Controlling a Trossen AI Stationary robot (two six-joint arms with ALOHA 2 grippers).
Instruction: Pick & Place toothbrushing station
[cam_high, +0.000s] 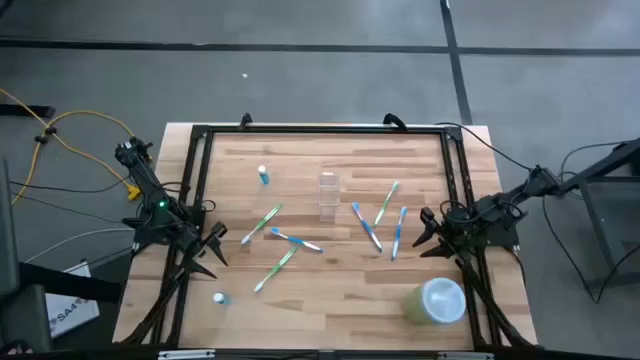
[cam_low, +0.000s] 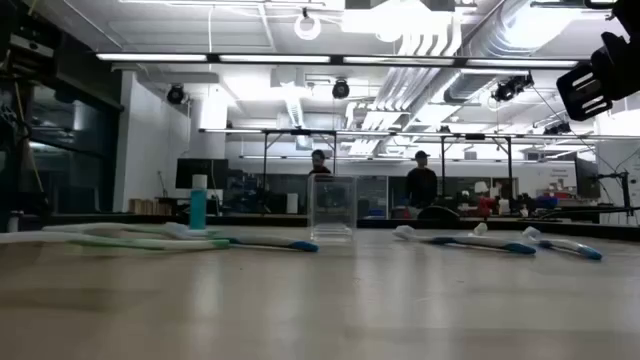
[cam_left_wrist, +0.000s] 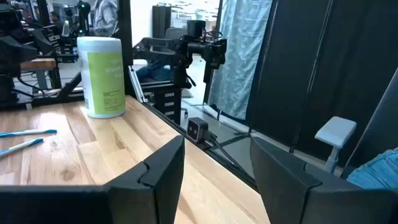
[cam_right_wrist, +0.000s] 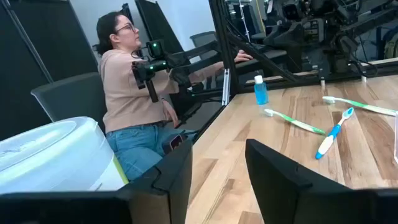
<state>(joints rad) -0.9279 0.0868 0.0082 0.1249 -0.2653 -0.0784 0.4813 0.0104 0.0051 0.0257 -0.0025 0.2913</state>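
I see the small clear cup (cam_high: 328, 192) upright mid-worktop, apparently empty. Blue and green toothbrushes lie flat around it: three to its right (cam_high: 384, 222), three to its left (cam_high: 278, 243). Two tiny tubes stand left, one far (cam_high: 263, 175), one near (cam_high: 219, 298).

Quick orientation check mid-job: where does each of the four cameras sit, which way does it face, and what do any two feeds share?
High view: overhead, straight down on the wooden table; both arms, left gripper and right gripper, jaws open.
Low view: table height, facing the room; small clear plastic cup; one arm's end at upper right.
Left wrist view: looks across at the pale green round container; own jaws below.
Right wrist view: looks across at a small blue bottle and a seated person.
Shared: the pale green round container shows in high and left wrist views.
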